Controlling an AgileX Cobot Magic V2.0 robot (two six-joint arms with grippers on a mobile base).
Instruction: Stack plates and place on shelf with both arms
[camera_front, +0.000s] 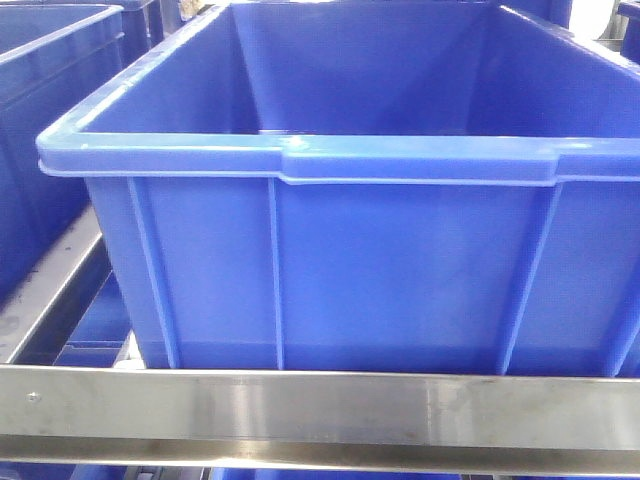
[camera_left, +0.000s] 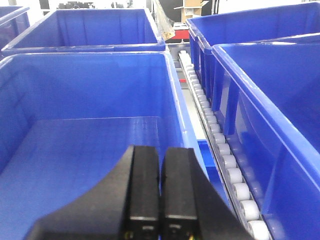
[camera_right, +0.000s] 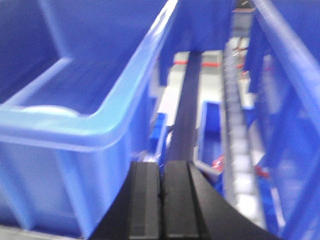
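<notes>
A white plate shows partly inside the left crate in the right wrist view. The shelf's flat brushed-steel front rail (camera_front: 320, 410) runs across the bottom of the front view, with a big blue crate (camera_front: 340, 250) standing on the tier behind it. My left gripper (camera_left: 160, 150) is shut with nothing between its black fingers, hovering over the near edge of an empty blue crate (camera_left: 85, 130). My right gripper (camera_right: 161, 167) is also shut and empty, in front of the gap between two blue crates. The right wrist view is blurred.
Several large blue crates (camera_left: 270, 100) fill the rack on both sides. A white roller track (camera_left: 220, 145) runs between the crates, and it also shows as the blurred roller strip (camera_right: 240, 150). A second crate (camera_front: 40, 120) stands at the left.
</notes>
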